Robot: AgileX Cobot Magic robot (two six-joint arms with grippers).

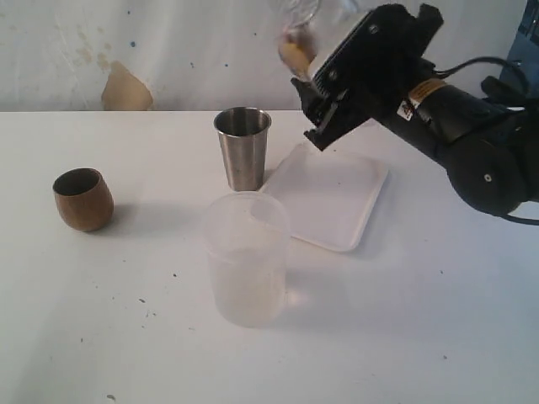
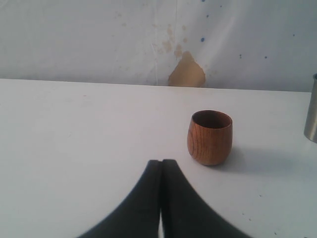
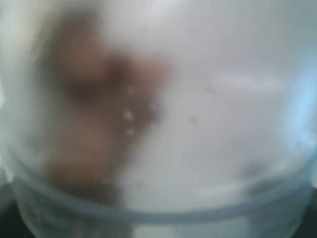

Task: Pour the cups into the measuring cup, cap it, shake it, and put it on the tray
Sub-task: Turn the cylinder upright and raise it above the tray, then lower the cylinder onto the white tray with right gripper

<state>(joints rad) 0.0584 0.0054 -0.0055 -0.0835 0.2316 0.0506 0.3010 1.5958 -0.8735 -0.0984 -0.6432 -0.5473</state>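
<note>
My right gripper is raised high above the tray, holding the see-through measuring cup, which shows only as a blur at the top edge. That measuring cup fills the right wrist view, out of focus, with a brownish smear behind or inside it; the fingertips show dark at the bottom corners there. The wooden cup stands upright at the left, and the steel tumbler stands upright beside the tray's left corner. My left gripper is shut on nothing, well above the table and well short of the wooden cup.
A wide frosted plastic cup stands in front of the steel tumbler and the tray, toward the near edge. The steel tumbler's side shows at the edge of the left wrist view. A stained white wall closes the back of the table.
</note>
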